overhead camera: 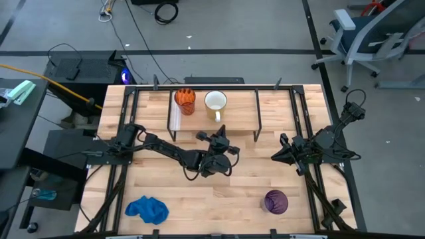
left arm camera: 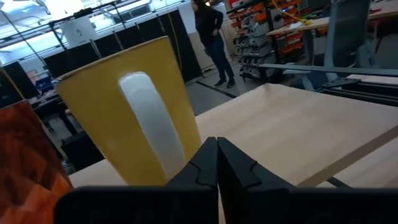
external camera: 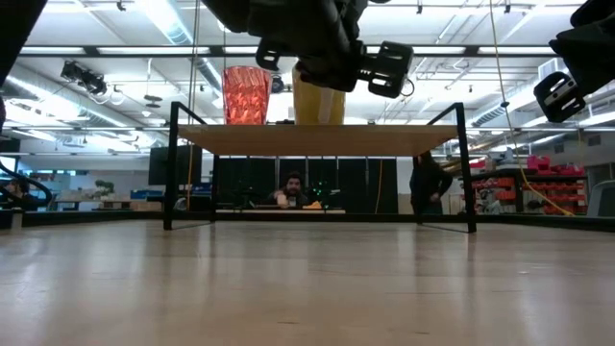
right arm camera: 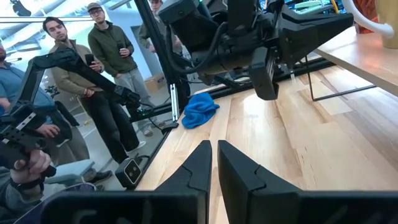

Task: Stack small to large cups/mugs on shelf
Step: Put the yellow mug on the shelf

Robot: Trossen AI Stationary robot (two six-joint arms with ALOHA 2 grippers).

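Observation:
The orange swirl-patterned cup (overhead camera: 185, 101) and the mug (overhead camera: 215, 101) stand upright side by side on the low light-wood shelf (overhead camera: 239, 106) at the table's far side. In the left wrist view the mug (left arm camera: 124, 106) looks yellow with a pale handle (left arm camera: 149, 124). The purple tumbler (overhead camera: 275, 201) stands on the tabletop at the near right. My left gripper (overhead camera: 221, 129) is shut and empty just on the near side of the mug's handle, level with it (left arm camera: 216, 152). My right gripper (right arm camera: 213, 152) is shut and empty above the table's right side.
A blue cloth (overhead camera: 147, 209) lies at the table's near left. The shelf's thin black legs (external camera: 173, 163) stand on the tabletop. Several people (right arm camera: 106, 56) stand beyond the table. Bare tabletop (overhead camera: 252, 179) lies between the shelf and the tumbler.

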